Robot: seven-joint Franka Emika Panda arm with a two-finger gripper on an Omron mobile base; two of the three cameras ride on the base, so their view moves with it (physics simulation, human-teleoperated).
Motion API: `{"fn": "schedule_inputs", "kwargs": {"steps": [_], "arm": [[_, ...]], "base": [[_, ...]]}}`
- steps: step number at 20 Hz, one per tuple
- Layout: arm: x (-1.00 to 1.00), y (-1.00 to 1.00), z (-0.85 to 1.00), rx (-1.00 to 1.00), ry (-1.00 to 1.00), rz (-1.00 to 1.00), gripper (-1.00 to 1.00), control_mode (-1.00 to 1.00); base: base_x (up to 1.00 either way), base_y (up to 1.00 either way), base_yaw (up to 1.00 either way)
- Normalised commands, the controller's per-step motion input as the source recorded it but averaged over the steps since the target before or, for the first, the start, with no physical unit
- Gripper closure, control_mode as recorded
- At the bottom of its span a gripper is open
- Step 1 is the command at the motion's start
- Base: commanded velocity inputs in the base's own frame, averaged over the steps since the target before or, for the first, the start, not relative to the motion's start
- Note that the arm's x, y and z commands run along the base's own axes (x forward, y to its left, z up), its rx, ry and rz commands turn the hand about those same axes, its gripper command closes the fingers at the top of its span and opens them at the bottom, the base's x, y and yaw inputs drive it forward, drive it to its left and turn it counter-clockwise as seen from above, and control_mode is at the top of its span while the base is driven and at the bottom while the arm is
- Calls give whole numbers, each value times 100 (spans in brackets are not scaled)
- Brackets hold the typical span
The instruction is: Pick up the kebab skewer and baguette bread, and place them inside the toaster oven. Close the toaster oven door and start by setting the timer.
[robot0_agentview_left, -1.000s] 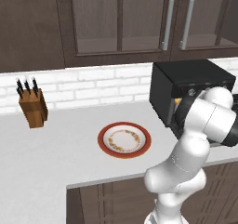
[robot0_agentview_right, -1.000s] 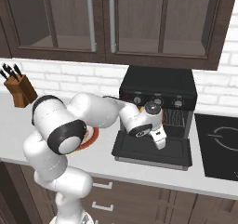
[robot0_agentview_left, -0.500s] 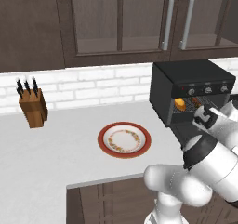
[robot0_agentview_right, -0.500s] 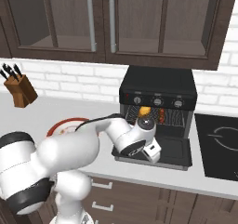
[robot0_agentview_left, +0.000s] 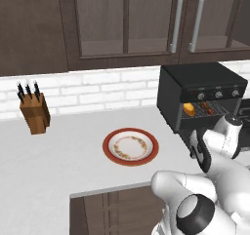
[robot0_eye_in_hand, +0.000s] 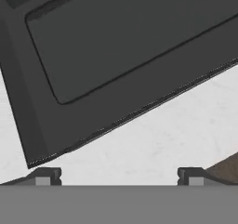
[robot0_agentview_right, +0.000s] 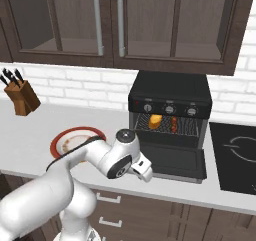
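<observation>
We see the gripper [robot0_eye_in_hand: 119,174] empty with its fingers spread apart, poised just off the front corner of the lowered toaster oven door [robot0_eye_in_hand: 116,51], above the white counter [robot0_eye_in_hand: 153,148]. The baguette bread [robot0_agentview_right: 155,120] and kebab skewer [robot0_agentview_right: 173,124] lie side by side on the rack inside the toaster oven [robot0_agentview_right: 170,92], well behind the hand. From the left, the arm covers the door, and the skewer is too small to make out clearly.
</observation>
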Motion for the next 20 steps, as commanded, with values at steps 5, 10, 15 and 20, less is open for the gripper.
{"fn": "schedule_inputs", "kwargs": {"steps": [5,10,15,20], "arm": [[-1,4,-18,-2,2,23,-100,-100],[1,0,-18,0,-2,21,-100,-100],[9,3,-3,-1,0,11,-100,-100],[0,6,-20,-5,0,4,-100,-100]], "base": [[0,0,0],[0,0,0],[0,0,0],[0,0,0]]}}
